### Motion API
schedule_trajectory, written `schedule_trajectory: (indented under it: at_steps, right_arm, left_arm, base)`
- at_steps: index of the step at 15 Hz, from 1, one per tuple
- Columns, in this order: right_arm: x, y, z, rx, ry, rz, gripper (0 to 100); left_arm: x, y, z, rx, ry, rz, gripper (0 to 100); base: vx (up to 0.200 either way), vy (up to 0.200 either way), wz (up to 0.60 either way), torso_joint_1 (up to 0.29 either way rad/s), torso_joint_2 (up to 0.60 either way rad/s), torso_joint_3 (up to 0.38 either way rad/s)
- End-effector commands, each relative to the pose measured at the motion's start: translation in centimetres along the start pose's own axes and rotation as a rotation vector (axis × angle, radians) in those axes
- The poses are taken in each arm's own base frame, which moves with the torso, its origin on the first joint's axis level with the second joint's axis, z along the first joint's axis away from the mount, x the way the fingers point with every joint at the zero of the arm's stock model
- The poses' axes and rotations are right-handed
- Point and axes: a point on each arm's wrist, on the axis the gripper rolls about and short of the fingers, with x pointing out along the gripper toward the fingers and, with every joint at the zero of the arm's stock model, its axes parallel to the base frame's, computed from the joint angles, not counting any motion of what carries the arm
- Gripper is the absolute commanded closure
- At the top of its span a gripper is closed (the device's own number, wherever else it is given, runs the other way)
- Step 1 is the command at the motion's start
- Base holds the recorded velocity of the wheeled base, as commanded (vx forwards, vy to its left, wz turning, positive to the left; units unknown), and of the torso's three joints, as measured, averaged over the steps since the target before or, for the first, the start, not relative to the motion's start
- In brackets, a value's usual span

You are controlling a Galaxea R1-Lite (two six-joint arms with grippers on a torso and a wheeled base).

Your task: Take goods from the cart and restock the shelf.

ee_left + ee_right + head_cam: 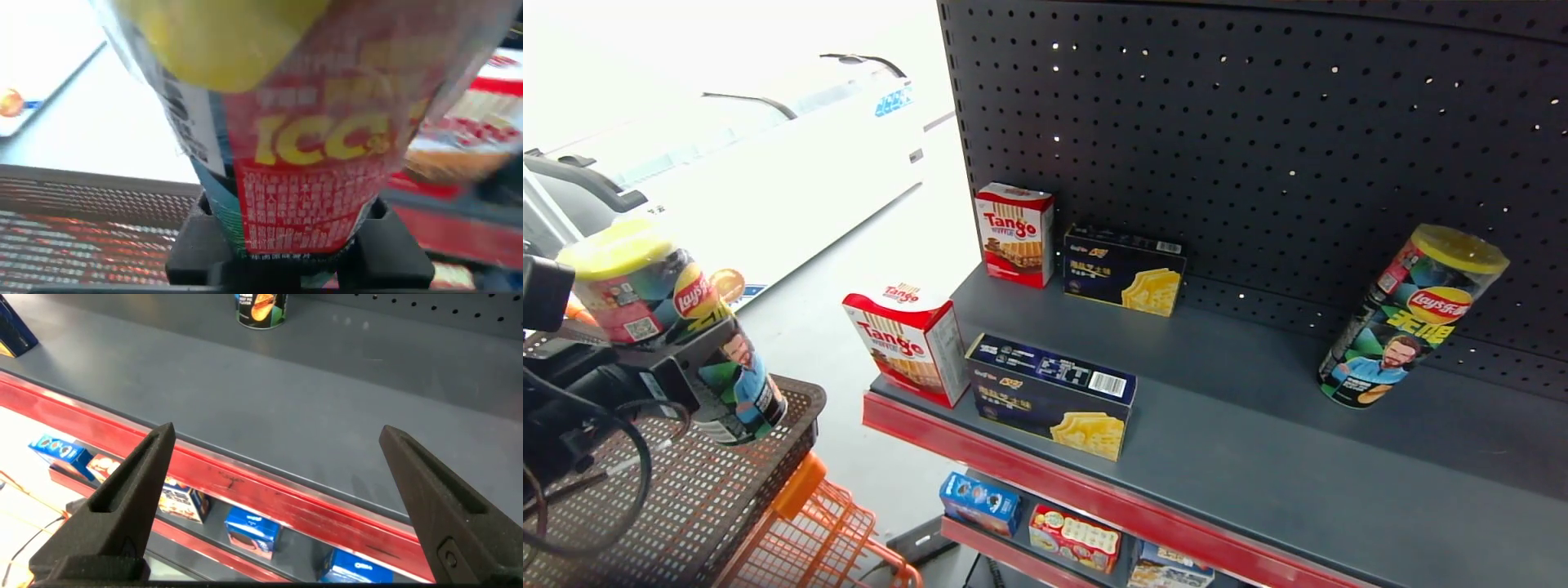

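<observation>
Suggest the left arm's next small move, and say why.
Probably carry the chips can rightward toward the shelf: the left pincer is shut on it above the cart basket, and bare shelf space lies beside the other can.

Chip canister [662, 314], yellow lid, printed sleeve: tilted, clamped by left gripper [290, 233] over the cart's brown mesh basket [743, 478]. Matching canister [1409, 318] stands on its base near the back edge of the shelf [1258, 457].
</observation>
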Motion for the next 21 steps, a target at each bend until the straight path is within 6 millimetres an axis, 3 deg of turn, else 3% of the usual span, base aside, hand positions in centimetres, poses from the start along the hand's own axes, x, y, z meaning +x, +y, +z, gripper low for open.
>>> schedule_trajectory:
  at_steps: [1,4,11,14,21]
  right_arm:
    - [0.0,0.0,0.0,0.0,0.0,0.0,0]
    - [0.0,0.0,0.0,0.0,0.0,0.0,0]
    - [0.0,0.0,0.0,0.0,0.0,0.0,0]
    - [0.0,0.0,0.0,0.0,0.0,0.0,0]
    - [0.0,0.0,0.0,0.0,0.0,0.0,0]
  left_arm:
    - [-3.0,-1.3,0.9,0.013,-0.035,-0.069,100]
    - [-3.2,-2.9,0.1,-0.012,-0.009,-0.171,100]
    - [-3.5,-5.6,0.8,-0.021,-0.042,-0.339,100]
    - [-5.1,-7.1,0.7,-0.022,-0.053,-0.44,100]
    - [-5.8,-9.4,0.5,-0.028,-0.052,-0.612,100]
  base:
    - [0.0,0.0,0.0,0.0,0.0,0.0]
    - [0.0,0.0,0.0,0.0,0.0,0.0]
    - [0.0,0.0,0.0,0.0,0.0,0.0]
    - [0.0,0.0,0.0,0.0,0.0,0.0]
    - [0.0,0.0,0.0,0.0,0.0,0.0]
